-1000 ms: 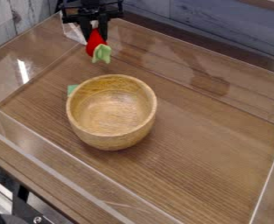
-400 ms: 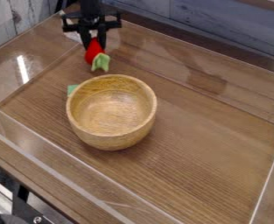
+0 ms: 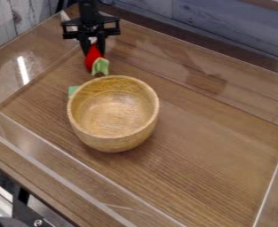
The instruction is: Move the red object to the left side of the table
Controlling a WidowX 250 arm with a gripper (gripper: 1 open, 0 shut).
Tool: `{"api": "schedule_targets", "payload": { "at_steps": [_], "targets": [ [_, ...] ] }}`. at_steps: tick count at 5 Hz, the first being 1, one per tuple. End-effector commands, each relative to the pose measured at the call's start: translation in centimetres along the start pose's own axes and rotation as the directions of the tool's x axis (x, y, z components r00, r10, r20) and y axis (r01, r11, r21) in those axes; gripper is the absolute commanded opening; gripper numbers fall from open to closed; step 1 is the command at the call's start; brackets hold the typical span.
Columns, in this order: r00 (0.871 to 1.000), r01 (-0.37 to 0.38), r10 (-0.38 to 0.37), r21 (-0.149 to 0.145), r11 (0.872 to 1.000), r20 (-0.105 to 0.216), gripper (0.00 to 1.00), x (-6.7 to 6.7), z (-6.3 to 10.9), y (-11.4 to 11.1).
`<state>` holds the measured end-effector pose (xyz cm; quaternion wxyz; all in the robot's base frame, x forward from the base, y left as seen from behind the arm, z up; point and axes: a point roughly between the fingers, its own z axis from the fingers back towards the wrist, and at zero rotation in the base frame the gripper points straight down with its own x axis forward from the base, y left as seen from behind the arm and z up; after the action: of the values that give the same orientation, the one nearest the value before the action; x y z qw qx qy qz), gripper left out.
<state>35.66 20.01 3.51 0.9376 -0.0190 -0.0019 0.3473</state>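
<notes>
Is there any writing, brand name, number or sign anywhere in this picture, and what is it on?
None can be read.
The wooden bowl is plain, with no mark showing.
The red object held in the gripper and the small green piece beside the bowl carry no lettering.
The table shows only wood grain, and its clear walls show only reflections.
The dark gear at the bottom left corner is too small and blurred to tell.

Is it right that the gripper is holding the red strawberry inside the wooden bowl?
Not quite. The gripper does hold the strawberry, but not inside the bowl. The camera view shows it behind the bowl, toward the far left part of the table. The bowl is empty.
</notes>
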Motion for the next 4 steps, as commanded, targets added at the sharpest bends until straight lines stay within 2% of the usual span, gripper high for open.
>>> {"api": "schedule_targets", "payload": {
  "at_steps": [1, 4],
  "targets": [
    [0.999, -0.019, 0.019, 0.008, 1.000, 0.045, 0.00, 1.1, -0.2, 1.9],
    [0.999, 0.043, -0.044, 0.033, 0.999, 0.030, 0.00, 0.5, -1.2, 3.5]
  ]
}}
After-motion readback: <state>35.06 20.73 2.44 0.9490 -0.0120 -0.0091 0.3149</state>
